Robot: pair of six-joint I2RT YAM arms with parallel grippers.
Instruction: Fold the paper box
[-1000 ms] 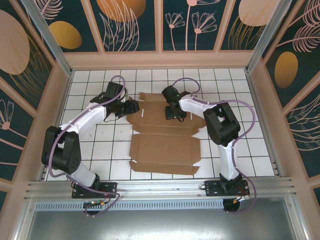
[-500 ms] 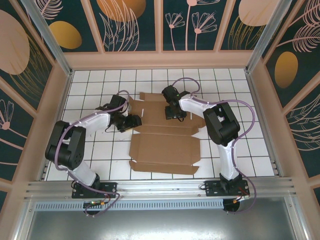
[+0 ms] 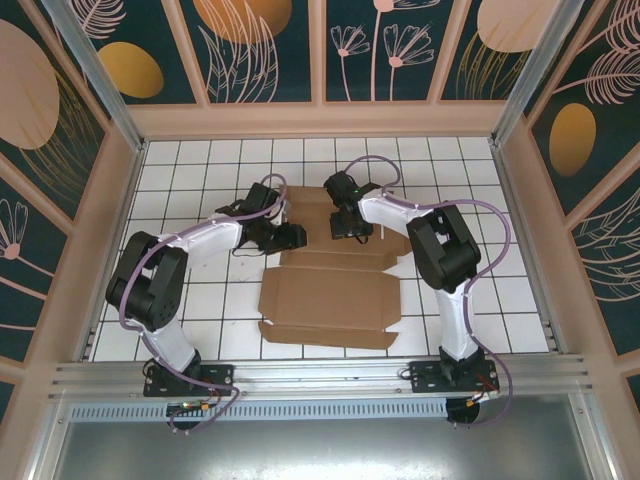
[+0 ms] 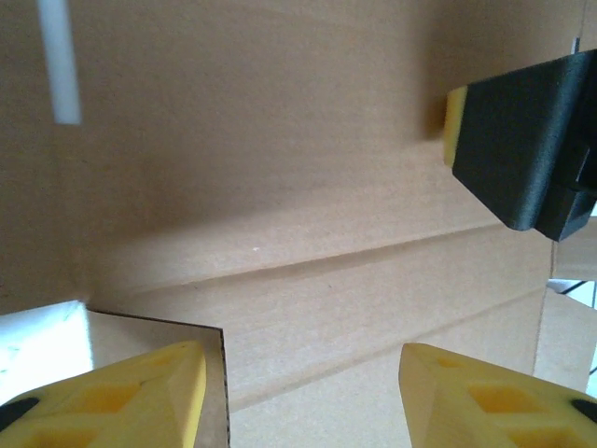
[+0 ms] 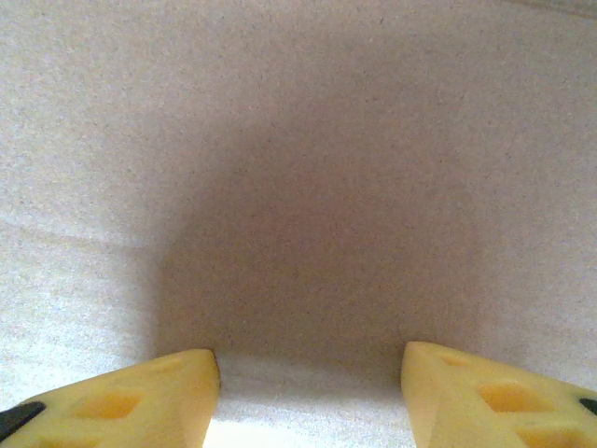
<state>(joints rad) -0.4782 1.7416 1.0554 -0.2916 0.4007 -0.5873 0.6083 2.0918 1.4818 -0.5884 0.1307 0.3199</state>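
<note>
Left tool [image 3: 290, 238] and right tool [image 3: 345, 228], jaws apart, empty, low over far part of paper box [image 3: 330, 300]

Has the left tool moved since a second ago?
Yes. The left tool has slid right across the white tiles onto the cardboard sheet, closer to the right tool, which stayed put.

The paper box [image 3: 330, 297], a brown die-cut cardboard sheet with creases, lies mostly flat, with its left side flap bent up.
</note>
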